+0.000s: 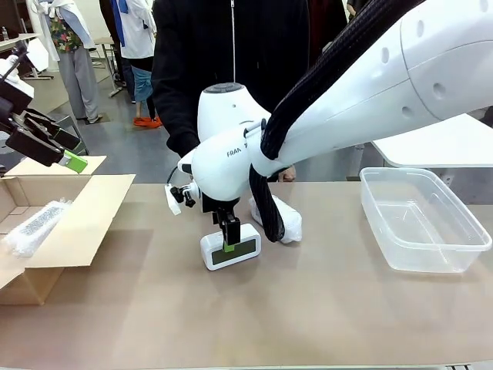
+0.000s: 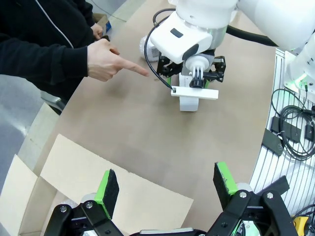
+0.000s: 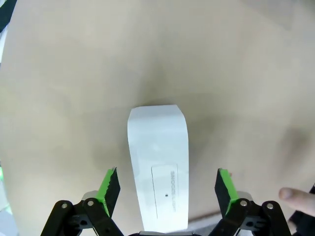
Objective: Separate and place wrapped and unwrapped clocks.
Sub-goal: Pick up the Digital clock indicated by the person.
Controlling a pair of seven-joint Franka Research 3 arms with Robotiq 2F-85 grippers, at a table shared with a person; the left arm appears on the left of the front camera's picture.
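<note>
The bare white clock (image 1: 231, 248) with its dark screen stands on the table centre. My right gripper (image 1: 228, 233) hangs right over it, open. In the right wrist view the clock (image 3: 158, 167) lies between the green pads (image 3: 109, 189) with a gap on each side. One bubble-wrapped clock (image 1: 282, 220) lies just behind the right arm. Another wrapped clock (image 1: 34, 225) rests inside the cardboard box (image 1: 85, 220) at left. My left gripper (image 1: 58, 146) is open and holds nothing, raised above the box; its own view shows the fingers (image 2: 109, 189) over the box flap (image 2: 98, 182).
A clear plastic bin (image 1: 462, 231) stands at the right of the table. A person in black stands at the far side, and a hand (image 2: 108, 61) points a finger toward the bare clock (image 2: 189, 102). A fingertip (image 3: 294, 195) shows at the right wrist view's edge.
</note>
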